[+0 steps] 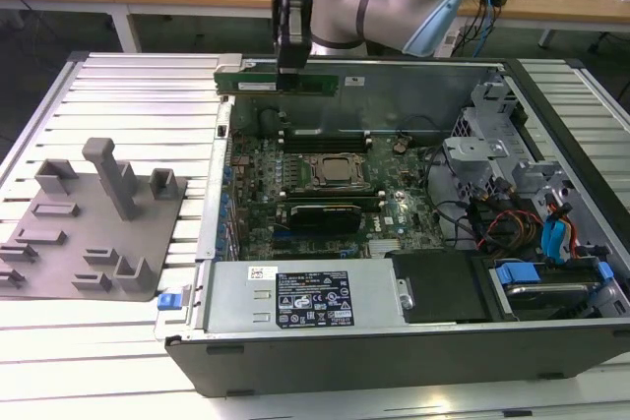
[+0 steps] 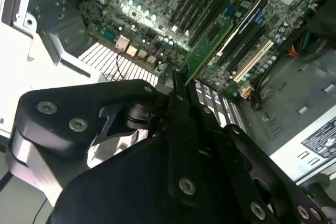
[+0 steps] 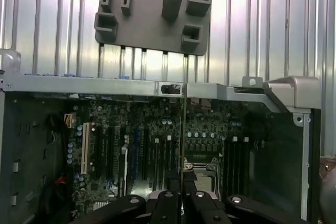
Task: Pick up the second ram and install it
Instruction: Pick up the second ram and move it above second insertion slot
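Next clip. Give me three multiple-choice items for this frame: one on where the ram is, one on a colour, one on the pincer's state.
1. The second ram is: A seated in a slot; B held above the open case; C lying on the table.
2. The fixture plate is: A grey; B blue; C green.
3. The pincer is: A open; B shut on nothing; C shut on the second ram.
Key: B, it hangs in the air over the case; A, plain grey plastic; C, it clamps the stick.

Fixture plate [image 1: 94, 233] on exterior view's left of computer case [image 1: 394, 361]; ram [image 1: 246, 79] above case.
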Controlling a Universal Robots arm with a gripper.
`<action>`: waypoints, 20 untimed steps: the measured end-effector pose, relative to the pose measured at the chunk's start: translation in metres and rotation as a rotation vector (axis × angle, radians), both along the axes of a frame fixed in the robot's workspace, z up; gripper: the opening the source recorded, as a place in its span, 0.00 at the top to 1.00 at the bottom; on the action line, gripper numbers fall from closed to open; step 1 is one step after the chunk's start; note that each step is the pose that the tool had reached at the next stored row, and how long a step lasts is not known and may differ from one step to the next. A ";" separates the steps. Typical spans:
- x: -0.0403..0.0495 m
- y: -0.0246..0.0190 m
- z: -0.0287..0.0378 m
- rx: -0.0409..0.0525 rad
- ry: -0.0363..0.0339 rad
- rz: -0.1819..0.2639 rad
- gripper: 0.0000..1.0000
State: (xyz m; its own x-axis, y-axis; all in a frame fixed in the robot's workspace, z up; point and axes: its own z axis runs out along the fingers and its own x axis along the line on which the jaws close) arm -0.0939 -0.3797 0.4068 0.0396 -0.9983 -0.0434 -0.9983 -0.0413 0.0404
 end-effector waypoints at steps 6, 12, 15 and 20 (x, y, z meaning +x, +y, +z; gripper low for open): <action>0.0227 0.0036 -0.0013 0.0000 0.0000 0.000 0.86; 0.0476 0.0073 -0.0027 0.0000 0.0001 0.000 0.86; 0.0589 0.0087 -0.0036 0.0000 0.0002 0.001 0.86; 0.0762 0.0109 -0.0064 -0.0001 0.0009 0.001 0.86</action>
